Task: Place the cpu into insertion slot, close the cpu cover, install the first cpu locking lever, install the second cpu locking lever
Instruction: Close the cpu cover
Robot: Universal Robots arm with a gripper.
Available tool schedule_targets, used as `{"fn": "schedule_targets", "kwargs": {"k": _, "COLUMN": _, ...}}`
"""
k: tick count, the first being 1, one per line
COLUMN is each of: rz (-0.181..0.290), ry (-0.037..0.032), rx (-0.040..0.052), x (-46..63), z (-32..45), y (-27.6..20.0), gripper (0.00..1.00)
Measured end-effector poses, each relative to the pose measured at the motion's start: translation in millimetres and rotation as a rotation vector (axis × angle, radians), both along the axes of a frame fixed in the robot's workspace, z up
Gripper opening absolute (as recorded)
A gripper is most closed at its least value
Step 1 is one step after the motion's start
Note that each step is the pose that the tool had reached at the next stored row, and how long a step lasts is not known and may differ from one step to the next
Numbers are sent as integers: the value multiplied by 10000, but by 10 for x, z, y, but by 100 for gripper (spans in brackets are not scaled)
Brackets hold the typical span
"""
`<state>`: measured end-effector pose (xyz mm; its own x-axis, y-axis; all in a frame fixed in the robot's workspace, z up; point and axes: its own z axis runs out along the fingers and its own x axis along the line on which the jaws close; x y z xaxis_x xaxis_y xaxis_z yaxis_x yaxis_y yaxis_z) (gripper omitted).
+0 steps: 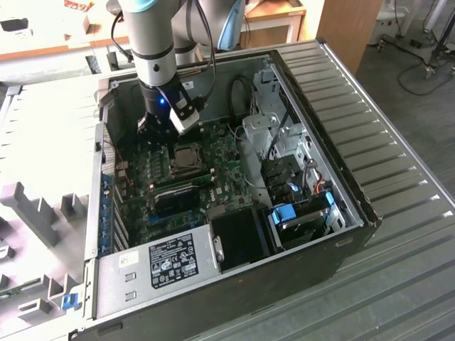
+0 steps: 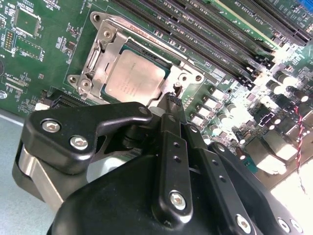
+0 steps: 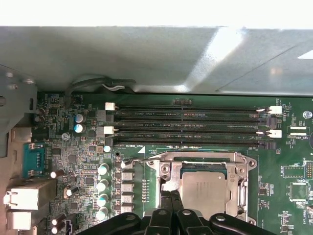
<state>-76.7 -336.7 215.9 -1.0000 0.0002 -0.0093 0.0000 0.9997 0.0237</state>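
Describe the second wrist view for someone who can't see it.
The robot's black hand, tips together, sits at one edge of the cpu cover, a metal frame lying over the silver cpu. Around them spreads a green circuit board with long black memory slots.

A workshop or lab: an open black computer case [image 1: 249,293] on a ribbed grey metal tabletop [image 1: 398,128], pale wooden workbenches [image 1: 50,44] behind.

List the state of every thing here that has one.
cpu, seated in the insertion slot.
insertion slot, occupied.
cpu cover, closed down around the cpu.
gripper, shut, tips at the cover's corner.
computer case, side open.
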Motion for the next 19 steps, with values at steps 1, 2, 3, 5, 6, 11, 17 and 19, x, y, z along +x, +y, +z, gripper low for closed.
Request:
{"fn": "schedule_targets", "kwargs": {"k": 1, "rz": 1, "ry": 0, "rx": 0, "x": 0, "z": 3, "y": 0, "gripper": 10}}
{"fn": "schedule_targets", "kwargs": {"k": 2, "rz": 0, "ry": -1, "rx": 1, "x": 0, "z": 6, "y": 0, "gripper": 10}}
{"fn": "schedule_targets", "kwargs": {"k": 3, "rz": 0, "ry": 0, "rx": 0, "x": 0, "z": 11, "y": 0, "gripper": 10}}
{"fn": "schedule_targets", "kwargs": {"k": 5, "rz": 1, "ry": -1, "rx": 1, "x": 0, "z": 21, "y": 0, "gripper": 10}}
{"fn": "schedule_targets", "kwargs": {"k": 6, "rz": 0, "ry": -1, "rx": 1, "x": 0, "z": 28, "y": 0, "gripper": 10}}
{"fn": "schedule_targets", "kwargs": {"k": 11, "rz": 1, "ry": -1, "rx": 0, "x": 0, "z": 70, "y": 0, "gripper": 10}}
{"fn": "schedule_targets", "kwargs": {"k": 17, "rz": 1, "ry": -2, "rx": 4, "x": 1, "z": 96, "y": 1, "gripper": 10}}
{"fn": "schedule_targets", "kwargs": {"k": 19, "rz": 1, "ry": -1, "rx": 1, "x": 0, "z": 97, "y": 0, "gripper": 10}}
